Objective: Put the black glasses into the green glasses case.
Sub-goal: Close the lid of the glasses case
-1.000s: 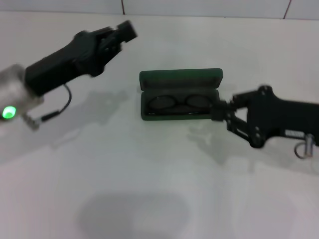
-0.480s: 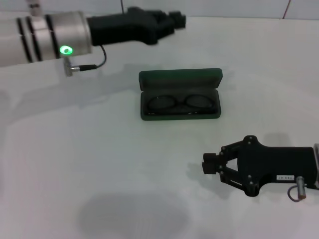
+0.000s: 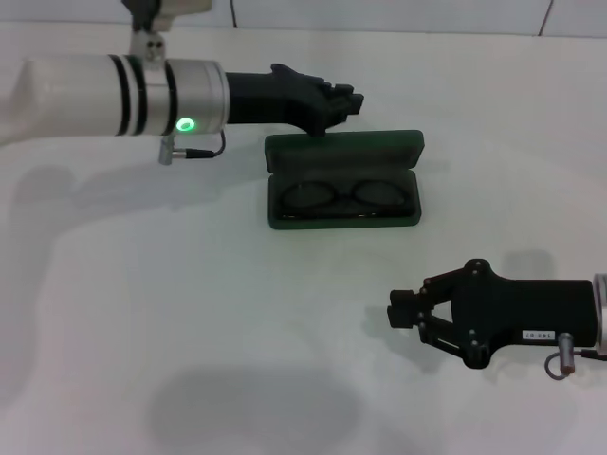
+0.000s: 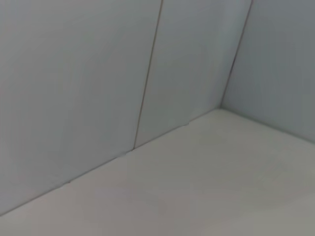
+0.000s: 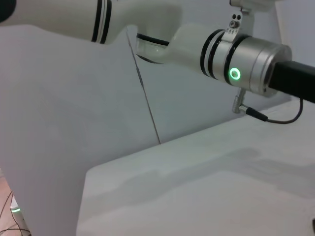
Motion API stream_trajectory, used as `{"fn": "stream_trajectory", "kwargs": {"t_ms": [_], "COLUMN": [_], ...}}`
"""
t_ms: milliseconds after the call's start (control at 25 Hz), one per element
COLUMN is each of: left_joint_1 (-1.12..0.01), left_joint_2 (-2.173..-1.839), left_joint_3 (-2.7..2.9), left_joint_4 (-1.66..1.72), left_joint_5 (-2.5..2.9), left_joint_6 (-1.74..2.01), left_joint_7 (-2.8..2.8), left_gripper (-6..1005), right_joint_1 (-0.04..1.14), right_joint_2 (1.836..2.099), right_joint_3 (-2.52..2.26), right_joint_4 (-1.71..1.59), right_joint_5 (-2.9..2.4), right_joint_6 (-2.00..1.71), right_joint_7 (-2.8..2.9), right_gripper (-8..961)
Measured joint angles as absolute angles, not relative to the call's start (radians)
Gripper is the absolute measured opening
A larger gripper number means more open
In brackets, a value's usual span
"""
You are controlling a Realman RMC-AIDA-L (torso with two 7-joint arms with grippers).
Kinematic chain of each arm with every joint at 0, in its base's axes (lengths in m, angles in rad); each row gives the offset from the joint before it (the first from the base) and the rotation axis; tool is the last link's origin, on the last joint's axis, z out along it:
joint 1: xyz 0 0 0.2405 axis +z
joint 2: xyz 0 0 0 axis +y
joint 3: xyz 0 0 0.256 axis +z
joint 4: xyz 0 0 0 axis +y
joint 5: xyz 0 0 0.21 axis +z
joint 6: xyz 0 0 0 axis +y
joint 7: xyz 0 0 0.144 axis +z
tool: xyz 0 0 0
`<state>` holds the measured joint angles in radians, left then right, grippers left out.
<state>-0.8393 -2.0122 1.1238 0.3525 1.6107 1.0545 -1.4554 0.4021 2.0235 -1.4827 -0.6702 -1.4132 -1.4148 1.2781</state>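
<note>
The green glasses case (image 3: 343, 220) lies open at the middle of the table, its lid (image 3: 343, 150) standing up at the far side. The black glasses (image 3: 340, 196) lie inside the case, lenses side by side. My left gripper (image 3: 347, 102) reaches in from the left. It hovers just behind the lid's far edge, with its fingers together and empty. My right gripper (image 3: 396, 312) rests low at the front right, well clear of the case, with its fingertips together and empty. Neither wrist view shows the case or the glasses.
The white table (image 3: 190, 313) ends at a wall (image 3: 379, 14) close behind the case. The right wrist view shows my left arm's silver cuff with a green light (image 5: 235, 74). The left wrist view shows only the wall (image 4: 74, 88) and the tabletop (image 4: 206, 187).
My left arm has swung in from the far left to just behind the case lid. My right gripper has pulled back from the case's right end to the front right. The glasses stay in the case.
</note>
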Motion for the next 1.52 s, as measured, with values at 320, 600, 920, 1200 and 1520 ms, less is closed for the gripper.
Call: {"fn": "stream_trajectory", "kwargs": {"t_ms": [320,600,920,1200,1520], "left_joint_1": [-0.855,-0.854,-0.845,-0.84,-0.827], "left_joint_2": [-2.036,-2.037,-2.05,-2.06,-2.067], "left_joint_3": [1.124,1.124,1.124,1.124,1.125], "left_joint_4": [0.353,0.348,0.347,0.346,0.345], "left_joint_5": [1.669,1.681,1.69,1.729,1.745], "left_joint_6": [0.989,0.988,1.0,1.008,1.043], "left_joint_7": [-1.456,-1.464,-1.469,-1.488,-1.494], "left_gripper": [178,176,176,176,175], "right_joint_1": [0.426,0.429,0.429,0.43,0.429], "right_joint_2": [2.025,2.024,2.022,2.022,2.022], "right_joint_3": [-1.482,-1.48,-1.474,-1.474,-1.474], "right_joint_4": [-0.646,-0.645,-0.644,-0.644,-0.644], "right_joint_5": [-1.414,-1.413,-1.411,-1.411,-1.411], "right_joint_6": [-1.393,-1.386,-1.386,-1.385,-1.375], "right_joint_7": [1.278,1.278,1.278,1.278,1.278], "right_gripper": [122,123,126,128,130]}}
